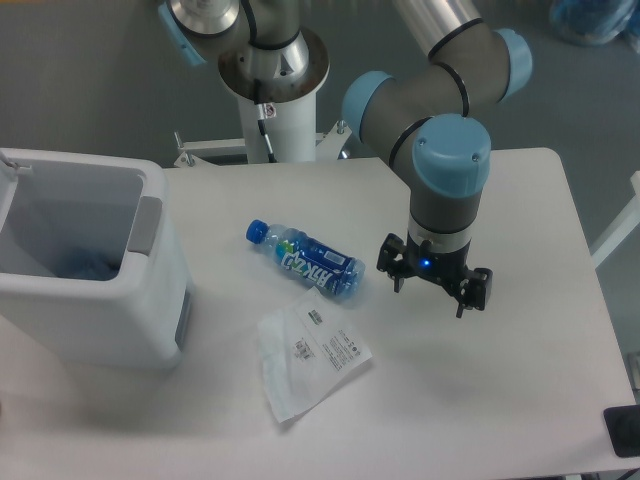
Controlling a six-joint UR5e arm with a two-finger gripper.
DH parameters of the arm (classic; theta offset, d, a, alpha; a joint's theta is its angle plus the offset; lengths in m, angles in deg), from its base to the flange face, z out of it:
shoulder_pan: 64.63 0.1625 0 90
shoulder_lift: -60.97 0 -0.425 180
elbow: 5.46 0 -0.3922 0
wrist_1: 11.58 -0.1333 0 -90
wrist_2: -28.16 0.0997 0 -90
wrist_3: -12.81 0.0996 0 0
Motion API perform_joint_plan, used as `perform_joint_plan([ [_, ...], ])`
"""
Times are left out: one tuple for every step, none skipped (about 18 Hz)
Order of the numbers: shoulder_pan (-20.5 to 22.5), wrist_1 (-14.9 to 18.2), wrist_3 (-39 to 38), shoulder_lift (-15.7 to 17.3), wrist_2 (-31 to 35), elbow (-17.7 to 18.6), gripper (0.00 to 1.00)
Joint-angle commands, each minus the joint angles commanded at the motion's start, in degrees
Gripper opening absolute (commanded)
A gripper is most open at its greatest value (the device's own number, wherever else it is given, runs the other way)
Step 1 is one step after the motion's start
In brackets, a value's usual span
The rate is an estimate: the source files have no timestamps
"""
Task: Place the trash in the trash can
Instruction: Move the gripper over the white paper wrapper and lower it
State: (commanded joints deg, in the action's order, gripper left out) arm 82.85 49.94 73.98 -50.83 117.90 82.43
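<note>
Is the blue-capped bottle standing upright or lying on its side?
Lying on its side: the bottle rests lengthwise on the table, cap pointing toward the trash can.

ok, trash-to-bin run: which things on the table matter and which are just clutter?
Job items:
- plastic bottle, lying on its side
- clear plastic bag, flat on the table
- trash can, at the left
- gripper, open, holding nothing

Not part of it:
- dark object at the table's right edge, cut off by the frame

Silver-grey tubular arm (430, 70) with pale blue joint caps, white pedestal base (275, 110), black gripper (435, 282) showing a small blue light
</note>
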Motion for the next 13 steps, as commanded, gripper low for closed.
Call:
perform_joint_plan([
  [0.00,0.00,0.00,0.00,0.00,0.00,1.00],
  [0.00,0.00,-0.09,0.00,0.09,0.09,1.00],
  [-0.09,0.00,-0.26,0.00,0.00,0.09,1.00],
  [-0.17,0.00,-0.35,0.00,0.00,0.17,1.00],
  [-0.18,0.00,-0.53,0.17,0.00,0.87,1.00],
  [-0.26,0.17,-0.96,0.35,0.09,1.49,1.00],
  [-0.35,0.09,-3.06,0.35,0.17,1.67,1.00],
  [-0.53,0.09,-6.56,0.35,0.61,2.02,1.00],
  [-1.22,0.18,-10.68,0.26,1.05,2.02,1.00],
  [-2.71,0.09,-14.64,0.00,0.97,1.85,1.00],
  [-3.94,-0.35,-18.24,-0.09,0.97,2.37,1.00],
  [-4.83,-1.05,-20.63,-0.09,0.88,3.07,1.00],
  [-5.70,-3.14,-21.18,-0.09,0.88,4.21,1.00],
])
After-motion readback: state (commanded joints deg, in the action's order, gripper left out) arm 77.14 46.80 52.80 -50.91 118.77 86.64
